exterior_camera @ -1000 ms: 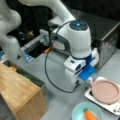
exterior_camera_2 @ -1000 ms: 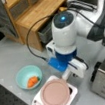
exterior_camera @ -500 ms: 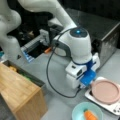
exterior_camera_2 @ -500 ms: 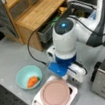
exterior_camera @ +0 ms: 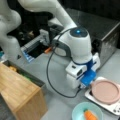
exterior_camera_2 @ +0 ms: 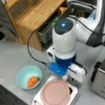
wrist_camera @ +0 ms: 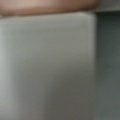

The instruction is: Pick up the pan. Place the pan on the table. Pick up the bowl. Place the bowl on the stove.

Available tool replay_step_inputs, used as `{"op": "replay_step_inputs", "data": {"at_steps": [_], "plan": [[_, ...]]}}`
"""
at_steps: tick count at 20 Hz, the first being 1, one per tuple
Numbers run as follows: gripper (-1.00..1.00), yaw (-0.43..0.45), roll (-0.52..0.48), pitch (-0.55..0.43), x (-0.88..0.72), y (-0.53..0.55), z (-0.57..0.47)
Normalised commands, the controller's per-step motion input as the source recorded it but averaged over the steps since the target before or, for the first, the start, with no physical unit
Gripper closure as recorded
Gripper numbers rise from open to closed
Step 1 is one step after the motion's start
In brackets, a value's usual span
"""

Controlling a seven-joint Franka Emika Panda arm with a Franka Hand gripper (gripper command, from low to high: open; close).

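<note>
- In a front view, the gripper is hanging low right at the edge of the pan, on that view's left side of it. The pink pan is sitting on the stove, so the first pick-up isn't done yet. The fingertips are tucked under the blue mount and the arm's white body, so I can't tell how far apart they are or whether they're pinching anything.
- The bowl with the carrot in it is resting on the table, just below the gripper toward that view's bottom, untouched.
- In a front view from the opposite side, the gripper is sitting just above the pan at its top rim. The pan is covering most of the stove. The bowl is off to the gripper's left in that view, on the table, apart from the stove.
- The wrist view is mostly showing a pale flat surface with a pinkish strip along the top, probably the pan's rim; no fingers showing.
- So nothing looks finished: pan on the stove, bowl on the table, all four steps left.
</note>
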Motion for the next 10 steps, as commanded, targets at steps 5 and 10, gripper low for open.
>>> {"op": "replay_step_inputs", "data": {"at_steps": [5,10], "plan": [[1.0,-0.054,-0.08,0.07,0.07,0.04,0.08],[1.0,-0.053,-0.075,0.072,0.03,0.03,0.08]]}}
